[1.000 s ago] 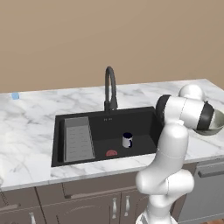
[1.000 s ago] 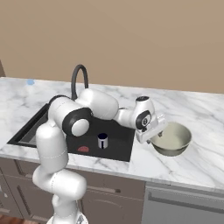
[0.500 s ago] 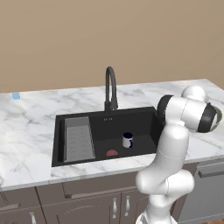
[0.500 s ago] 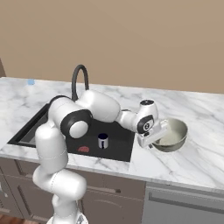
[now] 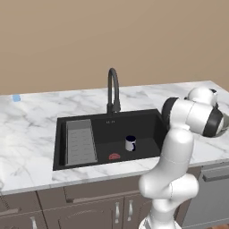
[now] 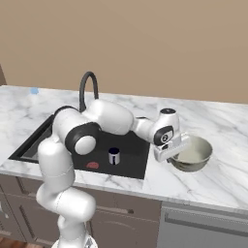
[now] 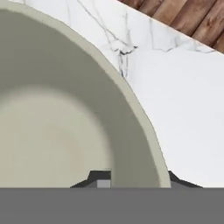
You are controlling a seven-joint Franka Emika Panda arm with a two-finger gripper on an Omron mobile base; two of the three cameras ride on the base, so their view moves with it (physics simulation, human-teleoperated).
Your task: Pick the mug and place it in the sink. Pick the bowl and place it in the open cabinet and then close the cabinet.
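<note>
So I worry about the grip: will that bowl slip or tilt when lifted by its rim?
Likely rigid: the bowl looks smooth and glazed, so slipping seems possible. The pincer straddles one edge, so the wide bowl may tilt.

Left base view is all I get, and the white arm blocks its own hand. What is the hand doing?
Observer: In the right base view the gripper is at the near rim of the wide, round, pale cream-green bowl.
Operator: Is it gripping it?
Observer: The hand view shows the bowl's wall between the two dark finger tips, one inside, one outside.
Operator: Is the bowl lifted?
Observer: It looks to be sitting on the white marble counter, right of the sink.
</note>
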